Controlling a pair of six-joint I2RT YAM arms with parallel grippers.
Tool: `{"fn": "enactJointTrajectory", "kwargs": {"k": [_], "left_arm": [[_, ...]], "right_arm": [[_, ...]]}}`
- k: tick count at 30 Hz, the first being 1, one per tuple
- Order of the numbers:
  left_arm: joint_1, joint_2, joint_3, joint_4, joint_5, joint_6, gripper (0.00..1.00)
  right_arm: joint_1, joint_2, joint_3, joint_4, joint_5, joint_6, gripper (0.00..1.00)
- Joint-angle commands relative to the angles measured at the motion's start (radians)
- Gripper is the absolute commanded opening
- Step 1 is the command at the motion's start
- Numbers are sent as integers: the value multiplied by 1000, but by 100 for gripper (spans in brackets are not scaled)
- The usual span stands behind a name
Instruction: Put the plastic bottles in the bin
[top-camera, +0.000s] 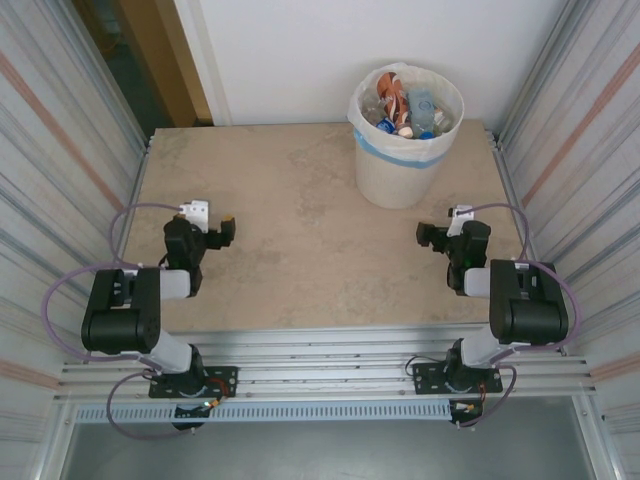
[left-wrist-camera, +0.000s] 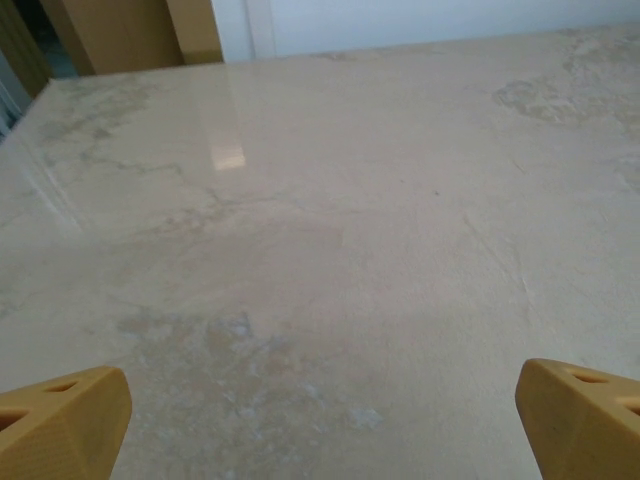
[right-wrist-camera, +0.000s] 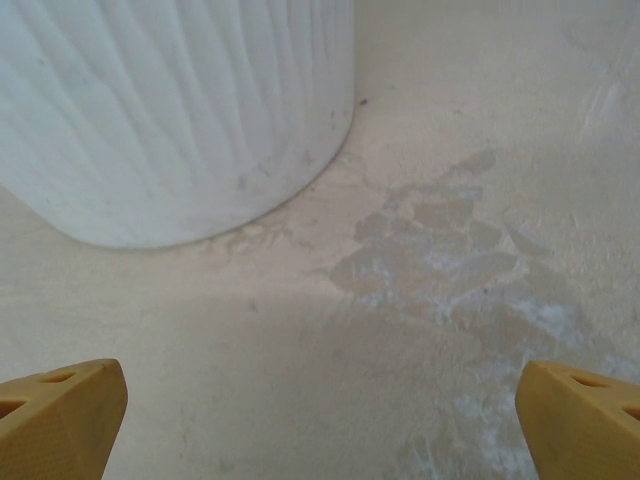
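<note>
The bin (top-camera: 400, 170), white with a pale blue band and a thin bag liner, stands at the far right of the table. Several plastic bottles (top-camera: 406, 108) lie heaped inside it, up to the rim. My left gripper (top-camera: 226, 230) rests low over the left side of the table, open and holding nothing; in the left wrist view its yellow fingertips (left-wrist-camera: 62, 420) stand wide apart over bare tabletop. My right gripper (top-camera: 430, 237) is wide open in front of the bin. The bin's ribbed white wall (right-wrist-camera: 170, 110) rises just ahead of that gripper (right-wrist-camera: 320, 425).
The beige stone-look table (top-camera: 290, 200) is fenced by corrugated metal walls (top-camera: 60, 150) on both sides and a white wall behind. An aluminium rail (top-camera: 320, 375) carrying both arm bases runs along the near edge. Worn patches (right-wrist-camera: 450, 250) mark the surface near the bin.
</note>
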Motion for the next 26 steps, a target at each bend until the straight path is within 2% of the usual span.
{"fn": "enactJointTrajectory", "kwargs": {"k": [1,26], "left_arm": [[-6,-1,-1,-49,29,-23,99],[-12,-2,-1,-51,18,-20,99]], "right_arm": [[7,1,21,-18,39,15,98],[9,2,19,-12,45,13,98]]}}
